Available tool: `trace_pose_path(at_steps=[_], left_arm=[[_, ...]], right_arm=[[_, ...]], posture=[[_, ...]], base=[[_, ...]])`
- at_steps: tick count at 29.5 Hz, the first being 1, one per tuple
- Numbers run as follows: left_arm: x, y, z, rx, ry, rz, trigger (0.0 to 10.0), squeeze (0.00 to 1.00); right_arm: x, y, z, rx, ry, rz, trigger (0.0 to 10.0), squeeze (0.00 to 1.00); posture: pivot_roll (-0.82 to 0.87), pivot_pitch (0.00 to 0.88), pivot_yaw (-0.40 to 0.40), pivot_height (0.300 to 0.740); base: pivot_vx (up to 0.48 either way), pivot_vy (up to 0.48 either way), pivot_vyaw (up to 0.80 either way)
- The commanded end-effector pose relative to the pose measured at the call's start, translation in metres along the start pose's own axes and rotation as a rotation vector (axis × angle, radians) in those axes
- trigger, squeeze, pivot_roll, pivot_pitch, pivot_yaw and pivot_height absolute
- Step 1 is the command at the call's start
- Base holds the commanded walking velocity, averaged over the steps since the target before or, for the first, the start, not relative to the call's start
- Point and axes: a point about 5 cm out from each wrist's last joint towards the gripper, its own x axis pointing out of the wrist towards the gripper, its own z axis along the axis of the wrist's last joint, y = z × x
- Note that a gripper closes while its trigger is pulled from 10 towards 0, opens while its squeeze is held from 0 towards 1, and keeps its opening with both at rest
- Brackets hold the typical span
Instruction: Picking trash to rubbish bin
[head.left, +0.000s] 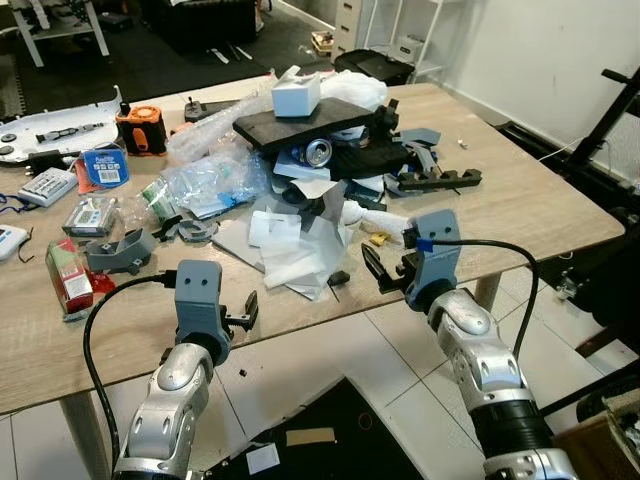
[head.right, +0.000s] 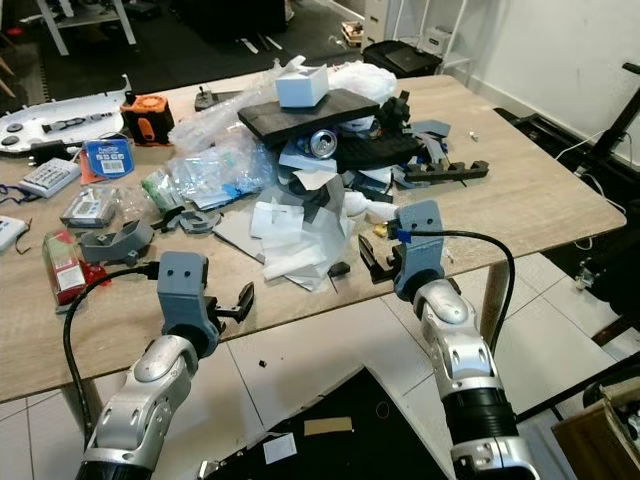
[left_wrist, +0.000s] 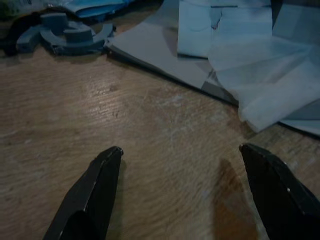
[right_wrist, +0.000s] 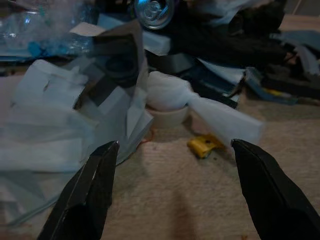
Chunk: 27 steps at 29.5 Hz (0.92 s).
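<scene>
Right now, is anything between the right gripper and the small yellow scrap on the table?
Nothing visible. The right gripper is open above bare table, and the yellow scrap lies just ahead between its fingers' lines. White paper sits off to one side, a white twisted wrapper just behind the scrap.

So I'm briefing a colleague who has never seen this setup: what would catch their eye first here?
First the heap of trash mid-table: a black board with a white box on top and a drink can under its edge, crumpled white paper spilling toward the near edge. Then the left gripper and right gripper, fingers open, at that near edge.
</scene>
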Motion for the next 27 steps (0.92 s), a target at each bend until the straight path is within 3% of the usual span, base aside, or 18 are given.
trace_pose_path(at_steps=[1, 2, 3, 4, 5, 6, 7, 11, 13, 21, 24, 25, 27], left_arm=[[-0.002, 0.001, -0.003, 0.017, 0.011, -0.003, 10.0, 0.00], [-0.002, 0.000, -0.002, 0.026, 0.009, -0.007, 10.0, 0.00], [-0.002, 0.000, -0.002, 0.026, 0.009, -0.007, 10.0, 0.00], [-0.002, 0.000, -0.003, 0.033, 0.016, -0.014, 10.0, 0.00], [-0.002, 0.000, -0.003, 0.033, 0.016, -0.014, 10.0, 0.00], [-0.002, 0.000, -0.004, 0.057, 0.023, -0.016, 10.0, 0.00], [-0.002, 0.001, -0.006, 0.060, 0.036, 0.003, 10.0, 0.00], [-0.002, 0.002, -0.007, 0.047, 0.037, 0.011, 10.0, 0.00], [-0.002, 0.003, -0.007, 0.051, 0.041, 0.016, 10.0, 0.00], [-0.002, 0.005, -0.006, 0.064, 0.045, 0.015, 10.0, 0.00], [-0.001, 0.007, -0.005, 0.070, 0.041, 0.024, 10.0, 0.00], [-0.001, 0.008, -0.004, 0.072, 0.040, 0.029, 10.0, 0.00], [0.000, 0.008, -0.004, 0.072, 0.039, 0.031, 10.0, 0.00]], right_arm=[[0.002, -0.006, 0.000, 0.014, 0.028, 0.022, 10.0, 0.00], [0.003, -0.007, 0.002, 0.013, 0.034, 0.048, 10.0, 0.34], [0.003, -0.007, 0.002, 0.013, 0.034, 0.048, 10.0, 0.34], [0.005, -0.009, 0.004, -0.002, 0.049, 0.078, 10.0, 0.76], [0.005, -0.009, 0.004, -0.002, 0.049, 0.078, 10.0, 0.76], [0.006, -0.011, 0.007, -0.020, 0.070, 0.108, 10.0, 0.87], [0.007, -0.015, 0.010, -0.058, 0.107, 0.140, 10.0, 0.87], [0.008, -0.015, 0.010, -0.059, 0.115, 0.147, 10.0, 0.87], [0.009, -0.015, 0.012, -0.058, 0.151, 0.204, 10.0, 1.00], [0.015, -0.011, 0.025, 0.009, 0.188, 0.353, 10.0, 1.00], [0.018, -0.007, 0.030, -0.040, 0.197, 0.421, 10.0, 1.00], [0.020, -0.006, 0.030, -0.059, 0.199, 0.424, 10.0, 0.67], [0.021, -0.006, 0.030, -0.068, 0.201, 0.422, 10.0, 0.67]], posture=[[0.17, 0.085, -0.041, 0.740], [0.17, 0.085, -0.041, 0.740], [0.17, 0.085, -0.041, 0.740], [0.17, 0.085, -0.041, 0.740], [0.17, 0.085, -0.041, 0.740], [0.18, 0.095, -0.038, 0.740], [0.17, 0.093, -0.037, 0.740], [0.17, 0.093, -0.037, 0.740], [0.18, 0.099, -0.029, 0.740], [0.17, 0.098, -0.026, 0.740], [0.17, 0.101, -0.028, 0.740], [0.17, 0.103, -0.029, 0.740], [0.17, 0.103, -0.029, 0.740]], base=[[0.000, 0.000, 0.00], [0.000, 0.000, 0.00], [0.000, 0.000, 0.00], [0.000, 0.000, 0.00], [0.000, 0.000, 0.00], [0.000, -0.480, 0.00], [0.000, -0.480, 0.00], [0.000, -0.480, 0.00], [0.000, 0.000, 0.00], [0.000, 0.000, 0.00], [0.000, 0.000, 0.00], [0.000, 0.000, 0.00], [0.000, 0.000, 0.00]])
